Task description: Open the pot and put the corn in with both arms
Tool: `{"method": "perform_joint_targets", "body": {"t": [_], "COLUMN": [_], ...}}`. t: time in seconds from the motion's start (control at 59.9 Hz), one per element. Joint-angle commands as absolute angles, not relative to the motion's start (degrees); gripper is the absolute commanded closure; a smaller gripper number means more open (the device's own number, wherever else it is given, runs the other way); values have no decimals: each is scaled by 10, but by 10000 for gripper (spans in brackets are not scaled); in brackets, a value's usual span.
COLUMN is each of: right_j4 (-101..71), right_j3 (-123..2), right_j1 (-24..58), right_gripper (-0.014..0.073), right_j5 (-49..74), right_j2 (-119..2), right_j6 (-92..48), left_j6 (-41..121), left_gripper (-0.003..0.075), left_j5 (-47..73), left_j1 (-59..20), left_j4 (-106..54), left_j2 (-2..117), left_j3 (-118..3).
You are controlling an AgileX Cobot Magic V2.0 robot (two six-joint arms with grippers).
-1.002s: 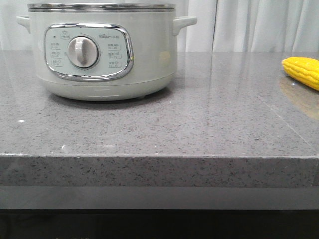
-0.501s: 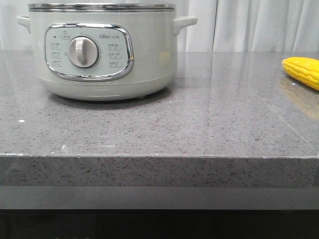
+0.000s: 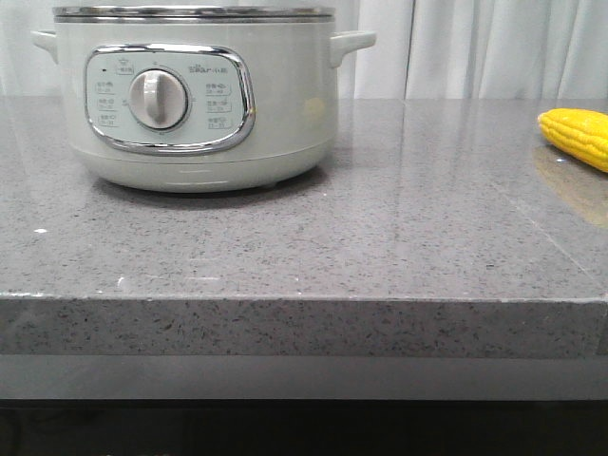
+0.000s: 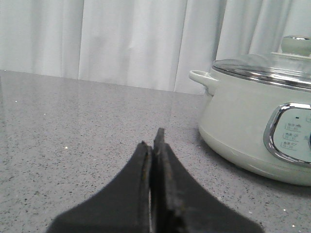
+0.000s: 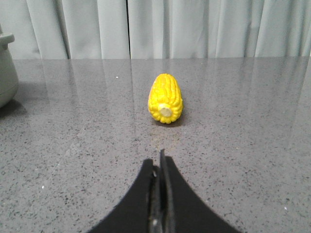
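The pale green-white pot (image 3: 195, 104) stands at the back left of the grey stone counter, its dial panel facing me. In the left wrist view the pot (image 4: 257, 121) carries a glass lid (image 4: 272, 68) with a round knob (image 4: 296, 44). The yellow corn (image 3: 576, 136) lies at the right edge of the front view. In the right wrist view the corn (image 5: 165, 98) lies end-on, a short way ahead of my right gripper (image 5: 158, 158), which is shut and empty. My left gripper (image 4: 152, 141) is shut and empty, low over the counter, beside the pot. Neither gripper shows in the front view.
The grey speckled counter (image 3: 361, 237) ends in a straight front edge (image 3: 304, 299). White curtains (image 3: 494, 47) hang behind it. A part of the pot's side (image 5: 6, 73) shows at the edge of the right wrist view.
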State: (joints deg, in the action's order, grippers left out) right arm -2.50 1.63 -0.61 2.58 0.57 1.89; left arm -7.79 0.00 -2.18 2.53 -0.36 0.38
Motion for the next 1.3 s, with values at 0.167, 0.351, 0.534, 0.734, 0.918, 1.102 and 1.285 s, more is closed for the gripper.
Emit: {"method": "perform_joint_targets", "body": {"t": [0.167, 0.351, 0.534, 0.734, 0.918, 1.102, 1.285], "right_j4": [-22, -22, -22, -21, -21, -22, -22], "right_j3": [-63, -173, -281, -365, -362, -344, -338], "right_j1": [-6, -6, -6, -6, -6, -6, -6], "right_gripper": [662, 662, 662, 662, 662, 662, 658], "right_j5": [-12, 62, 150, 226, 250, 251, 264], "right_j2": [18, -3, -72, -165, -216, -239, -240], "right_j6": [18, 18, 7, 5, 5, 5, 5], "left_j6": [-76, -76, -76, -76, -76, -76, -76], "left_gripper": [741, 741, 741, 741, 741, 741, 726], "left_j5": [-50, 22, 155, 259, 257, 252, 254], "left_j1": [-21, -21, -21, -21, -21, -21, -21], "left_j4": [54, 47, 41, 40, 31, 25, 37], "left_j2": [-7, 39, 121, 224, 268, 295, 307], "left_j3": [-63, -194, -329, -429, -432, -422, -422]}}
